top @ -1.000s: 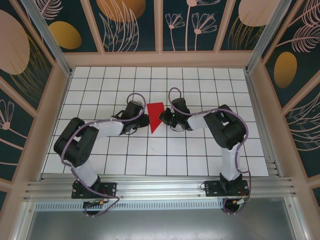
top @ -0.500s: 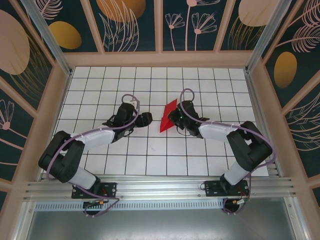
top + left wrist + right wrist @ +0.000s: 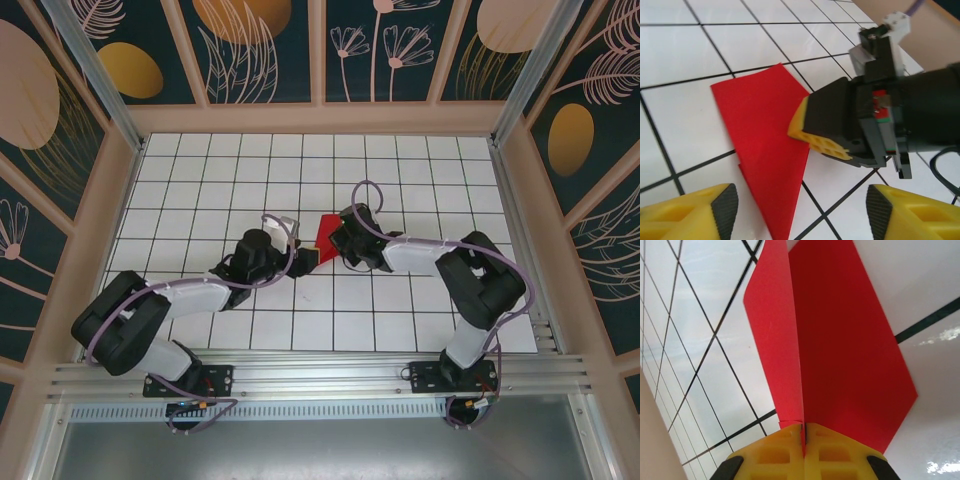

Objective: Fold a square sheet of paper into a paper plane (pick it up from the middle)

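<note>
right gripper (image 3: pixel 803 440) pinching the folded red paper (image 3: pixel 765 130) by its edge, middle of the table (image 3: pixel 200 170) | left gripper (image 3: pixel 800 215) hovering spread just beside it | risk: thin paper slipping or crumpling if left is closing off the crease

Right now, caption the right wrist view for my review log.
Right gripper shut on the creased red paper, flaps spread over the gridded table.
</note>
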